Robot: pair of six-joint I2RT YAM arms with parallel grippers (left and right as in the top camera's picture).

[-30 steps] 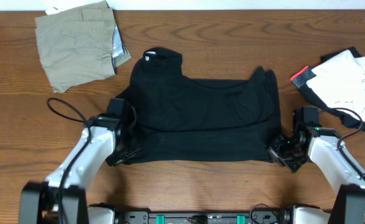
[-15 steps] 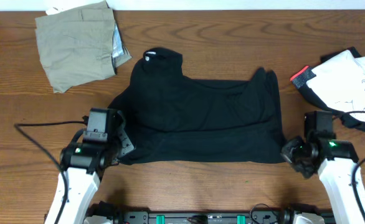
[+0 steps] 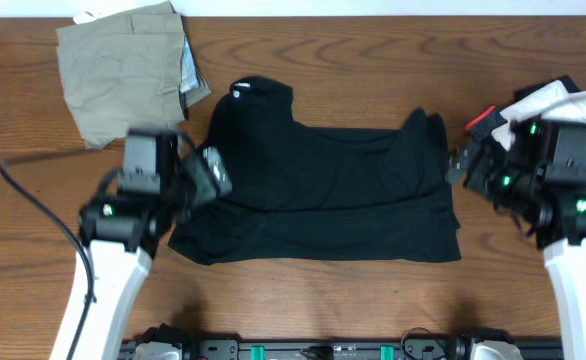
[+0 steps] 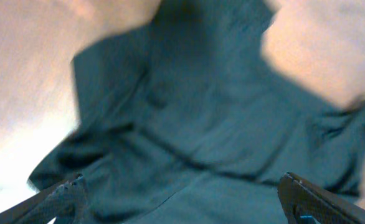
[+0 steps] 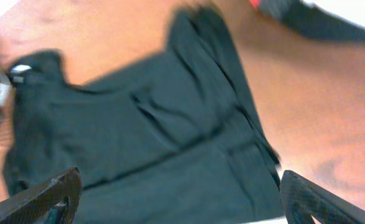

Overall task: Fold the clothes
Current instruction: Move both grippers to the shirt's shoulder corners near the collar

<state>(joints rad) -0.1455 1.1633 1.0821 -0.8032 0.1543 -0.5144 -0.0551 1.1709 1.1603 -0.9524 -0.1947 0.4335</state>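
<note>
Now both hands are spread wide, pinching nothing. The left hand (image 3: 211,172) hovers over the left edge of the black T-shirt (image 3: 323,190), and the right hand (image 3: 460,160) hangs just off its right edge. The shirt lies flat on the tabletop (image 3: 353,50) between them. A khaki folded piece (image 3: 123,70) lies beyond the left hand, and a white printed top (image 3: 545,100) lies beside the right hand.

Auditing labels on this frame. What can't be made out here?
- Overhead: right arm covers much of the white printed top; the frame edge cuts the rest.
- Overhead: left arm hides the black T-shirt's edge on that side.
- Left wrist: motion blur smears the T-shirt's folds; only the fingers' tips show.
- Overhead: grey piece under the khaki piece, too little showing to identify.
</note>
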